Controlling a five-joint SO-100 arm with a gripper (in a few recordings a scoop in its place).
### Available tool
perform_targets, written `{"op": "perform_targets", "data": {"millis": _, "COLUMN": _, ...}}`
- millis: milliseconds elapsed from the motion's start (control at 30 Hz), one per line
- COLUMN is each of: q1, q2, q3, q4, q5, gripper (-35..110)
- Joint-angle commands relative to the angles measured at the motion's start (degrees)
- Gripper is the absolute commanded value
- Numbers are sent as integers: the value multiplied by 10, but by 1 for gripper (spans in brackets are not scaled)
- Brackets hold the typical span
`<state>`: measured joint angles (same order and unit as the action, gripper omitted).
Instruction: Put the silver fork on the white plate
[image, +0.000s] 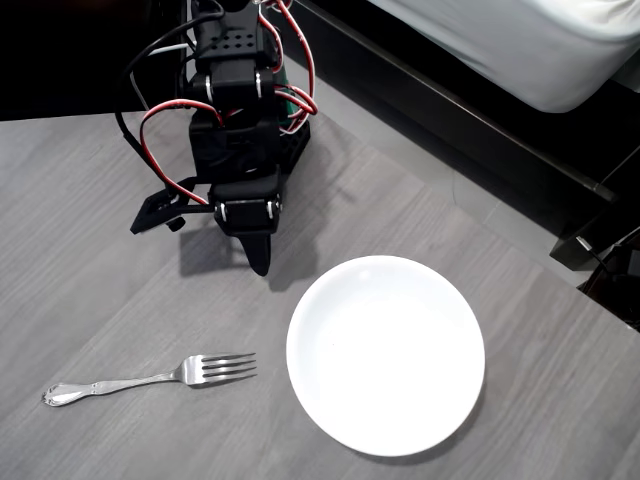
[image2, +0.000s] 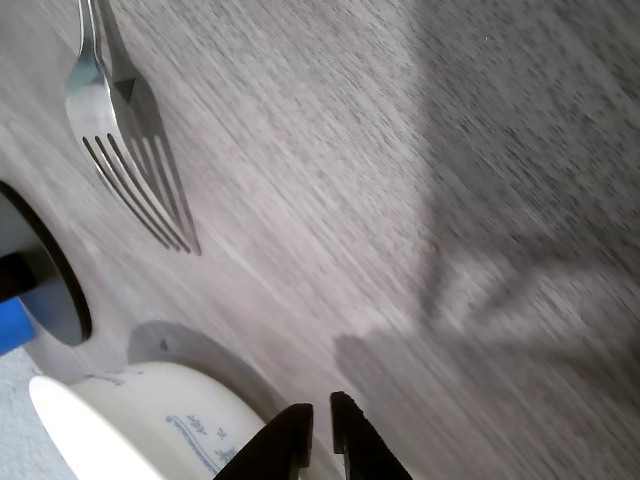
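Overhead view: the grey wood-grain table takes up most of the frame, its far edge running along the top left and then slanting down toward the right, with a dark floor beyond it. The black arm, strung with red and black wires, stands near that far edge, left of centre. Its gripper points down toward the near side and hangs over bare tabletop, just above the plate's upper left rim.

The plate sits right of centre, close to the near edge, and has nothing on it. A strip of bare table separates it from the fork on the left.

The fork lies flat on the table at lower left, well apart from the gripper. Its long axis runs nearly left to right, tilted slightly so the tines ride a little higher in the picture than the handle. The tines point right, toward the plate, and stop short of its rim; the flared handle end points left. Bare table lies on every side of the fork, with the widest stretch above it, between fork and arm.

In the wrist view the fork shows at upper left, tines slanting down to the right, and the two black fingertips at the bottom edge stand almost together with only a thin slit between them, gripping nothing. A pale rounded object with blue marks sits at lower left; I cannot tell what it is.
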<state>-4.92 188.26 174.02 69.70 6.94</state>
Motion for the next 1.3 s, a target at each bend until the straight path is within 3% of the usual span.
{"op": "perform_targets", "data": {"millis": 0, "q1": 30, "q2": 14, "q3": -3, "q4": 2, "q5": 4, "gripper": 0}}
{"op": "perform_targets", "data": {"millis": 300, "q1": 50, "q2": 13, "q3": -3, "q4": -24, "q5": -7, "gripper": 0}}
{"op": "perform_targets", "data": {"millis": 533, "q1": 86, "q2": -3, "q3": -73, "q4": -50, "q5": -91, "gripper": 0}}
{"op": "perform_targets", "data": {"millis": 700, "q1": 120, "q2": -330, "q3": -296, "q4": -74, "q5": -108, "gripper": 0}}
{"op": "perform_targets", "data": {"millis": 800, "q1": 168, "q2": -595, "q3": -534, "q4": -3, "q5": -111, "gripper": 0}}
{"op": "perform_targets", "data": {"millis": 933, "q1": 173, "q2": -845, "q3": -754, "q4": 94, "q5": -243, "gripper": 0}}
{"op": "perform_targets", "data": {"millis": 1033, "q1": 199, "q2": -964, "q3": -823, "q4": 89, "q5": -300, "gripper": 4}}
{"op": "perform_targets", "data": {"millis": 1100, "q1": 207, "q2": -1016, "q3": -846, "q4": 80, "q5": -302, "gripper": 13}}
{"op": "perform_targets", "data": {"millis": 1267, "q1": 195, "q2": -1076, "q3": -849, "q4": 62, "q5": -300, "gripper": 15}}
